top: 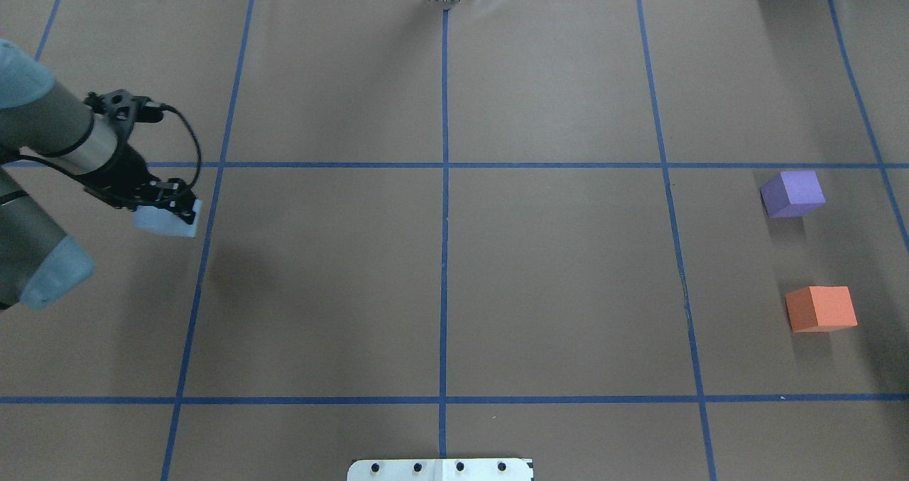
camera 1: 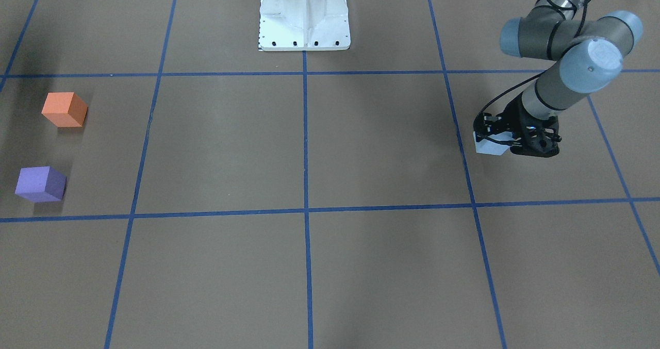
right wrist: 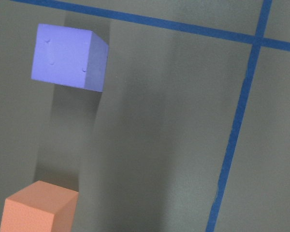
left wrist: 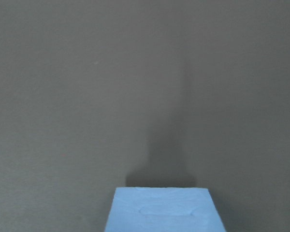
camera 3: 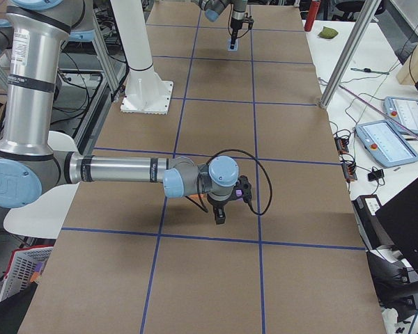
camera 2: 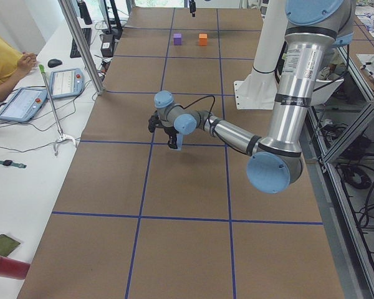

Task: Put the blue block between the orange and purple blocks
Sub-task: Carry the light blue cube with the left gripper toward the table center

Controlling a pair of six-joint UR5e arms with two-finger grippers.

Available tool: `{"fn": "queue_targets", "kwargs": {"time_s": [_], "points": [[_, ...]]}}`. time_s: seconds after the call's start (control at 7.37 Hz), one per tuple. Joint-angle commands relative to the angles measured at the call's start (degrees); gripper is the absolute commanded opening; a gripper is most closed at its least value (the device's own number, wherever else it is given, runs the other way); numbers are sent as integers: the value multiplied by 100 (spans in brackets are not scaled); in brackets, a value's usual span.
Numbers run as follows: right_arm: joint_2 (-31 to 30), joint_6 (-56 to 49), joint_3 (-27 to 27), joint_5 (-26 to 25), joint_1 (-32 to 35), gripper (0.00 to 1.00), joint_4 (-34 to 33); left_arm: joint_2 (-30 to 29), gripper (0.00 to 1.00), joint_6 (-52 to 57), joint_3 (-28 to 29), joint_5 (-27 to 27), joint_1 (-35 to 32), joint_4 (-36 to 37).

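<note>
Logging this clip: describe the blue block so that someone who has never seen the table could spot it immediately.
On the brown, grid-lined table, look to the robot's left end, the overhead view's left. There the left gripper holds the blue block, pale blue and the only block in a gripper; the orange block and purple block sit at the opposite end.

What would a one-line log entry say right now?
left end effector: gripping blue block | orange block, purple block: apart, gap unfilled
</note>
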Motion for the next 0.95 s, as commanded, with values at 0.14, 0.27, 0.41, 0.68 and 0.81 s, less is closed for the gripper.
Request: {"fn": "queue_targets", "kwargs": {"time_s": [0.14, 0.27, 0.41, 0.68, 0.81], "points": [[-51, -17, 4, 92, 4, 100, 255, -2419, 0, -2347, 255, 900, 1642, 813], [-42, -17, 13, 92, 4, 100, 256, -3367, 0, -2894, 997, 1009, 1943, 901], [-33, 10, 5, 75, 4, 100, 256, -4186, 0, -3003, 1901, 1236, 2172, 893], [2, 19, 4, 66, -5, 100, 256, -4502, 0, -2987, 2516, 1607, 2411, 815], [2, 19, 22, 75, -5, 100, 256, -4693, 0, -2996, 2891, 1791, 2446, 675]]}}
